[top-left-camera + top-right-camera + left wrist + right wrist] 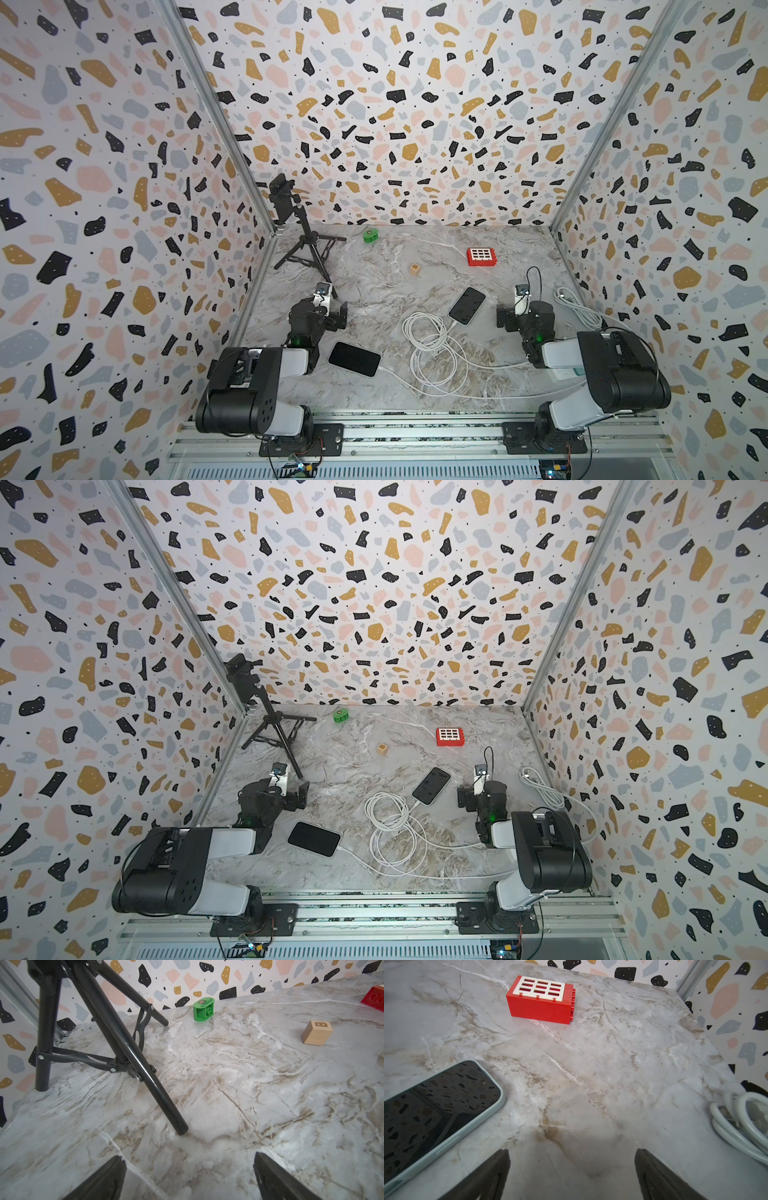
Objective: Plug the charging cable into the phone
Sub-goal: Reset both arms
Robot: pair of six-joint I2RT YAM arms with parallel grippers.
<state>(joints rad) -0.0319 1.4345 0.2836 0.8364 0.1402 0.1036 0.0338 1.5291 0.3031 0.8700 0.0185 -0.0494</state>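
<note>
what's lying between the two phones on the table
A coiled white charging cable lies between the nearer phone and the phone farther back; both top views show it.

Grey-veined marble table (374,291); mint-cased, black-screened phone (436,1109); red brick (482,257); green block (370,235); terrazzo-speckled walls (374,104).

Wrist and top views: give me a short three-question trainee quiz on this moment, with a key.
1. True or false: the left hand holds a cable.
2. How many phones lie on the table?
3. Which letter shows on the wooden block? A) A  B) B  C) C
Key: 1 false, it is open and empty; 2 two; 3 B.
</note>
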